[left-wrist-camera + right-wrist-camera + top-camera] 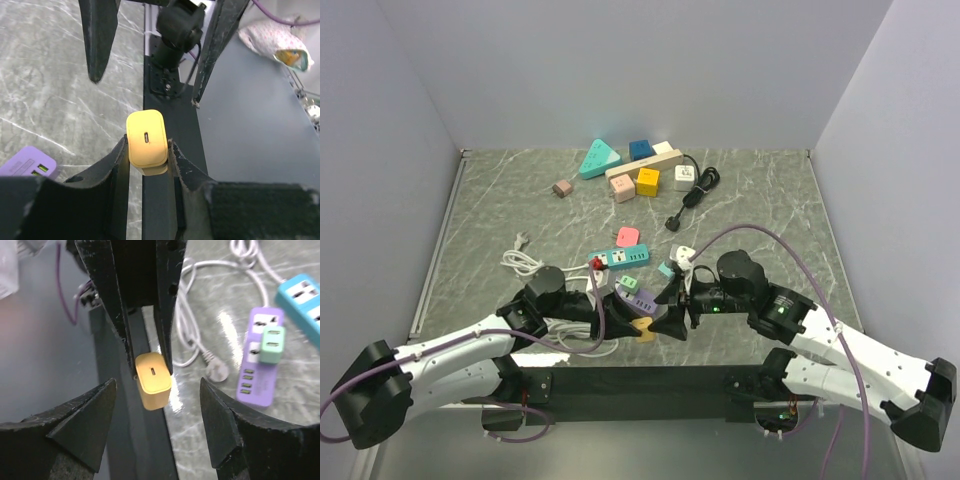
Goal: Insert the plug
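Findings, taken from the left gripper [638, 322] and the right gripper [672, 318]:

- Well beyond both grippers, near the far edge of the grey marbled table [770, 200], lies a cluster: a teal wedge [599, 158], a blue cube [641, 149], a cream block [663, 149], a long beige strip [635, 175], a yellow cube [647, 181], a white cube [681, 178] and a pinkish cube [623, 191].
- A small brown cube [561, 187] sits apart, to the left of the cluster.
- A coiled black cable [703, 181] lies to the right of the cluster.
- A teal power strip [620, 260] lies beyond the left gripper. A pink adapter [628, 236] lies just past it.
- A white cord [525, 262] is looped beyond and to the left of the left gripper.
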`<state>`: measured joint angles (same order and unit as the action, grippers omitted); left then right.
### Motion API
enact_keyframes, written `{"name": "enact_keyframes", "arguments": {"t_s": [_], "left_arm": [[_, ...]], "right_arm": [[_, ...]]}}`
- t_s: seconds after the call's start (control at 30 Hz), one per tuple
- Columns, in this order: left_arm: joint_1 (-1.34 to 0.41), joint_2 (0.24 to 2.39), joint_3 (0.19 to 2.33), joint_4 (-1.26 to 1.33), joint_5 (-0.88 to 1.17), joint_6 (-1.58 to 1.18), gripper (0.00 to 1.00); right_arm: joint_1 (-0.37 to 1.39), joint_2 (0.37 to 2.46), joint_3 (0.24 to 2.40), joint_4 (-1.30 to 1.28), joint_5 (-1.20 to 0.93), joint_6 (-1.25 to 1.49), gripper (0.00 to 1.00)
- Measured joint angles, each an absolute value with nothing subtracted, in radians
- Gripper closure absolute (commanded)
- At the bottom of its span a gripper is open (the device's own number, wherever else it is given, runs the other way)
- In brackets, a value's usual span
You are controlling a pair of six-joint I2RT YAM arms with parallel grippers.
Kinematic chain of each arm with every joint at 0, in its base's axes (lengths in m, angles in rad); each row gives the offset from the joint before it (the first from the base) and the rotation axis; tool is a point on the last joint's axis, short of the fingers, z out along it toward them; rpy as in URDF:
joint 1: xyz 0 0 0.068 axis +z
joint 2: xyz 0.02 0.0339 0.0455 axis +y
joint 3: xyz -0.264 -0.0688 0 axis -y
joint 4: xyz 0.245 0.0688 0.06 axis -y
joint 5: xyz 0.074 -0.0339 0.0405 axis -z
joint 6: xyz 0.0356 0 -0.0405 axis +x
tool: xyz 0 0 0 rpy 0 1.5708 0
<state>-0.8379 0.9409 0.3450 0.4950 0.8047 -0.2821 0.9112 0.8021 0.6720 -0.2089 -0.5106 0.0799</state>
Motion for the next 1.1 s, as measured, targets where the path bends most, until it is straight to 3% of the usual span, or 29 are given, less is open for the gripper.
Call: {"name": "enact_keyframes", "arguments": {"t_s": [0.47,0.7,1.1], "left_arm": [[-0.867,0.97,0.382,0.421,0.826,-0.21,0.99],[-0.87,0.987,0.384,0.419,0.826,-0.202,0.99],[-0.872,0.999,0.394,0.396,0.833,-0.202,0.99]], "right_arm": [[0.91,0.945,0.708,-0.308,-0.635,0.066,0.32],[0.91,0.954,0.709,-0.295,-0.678,0.049,0.42],[0.909,1.029,0.728,-0.292,-0.716,0.023,0.5]]}}
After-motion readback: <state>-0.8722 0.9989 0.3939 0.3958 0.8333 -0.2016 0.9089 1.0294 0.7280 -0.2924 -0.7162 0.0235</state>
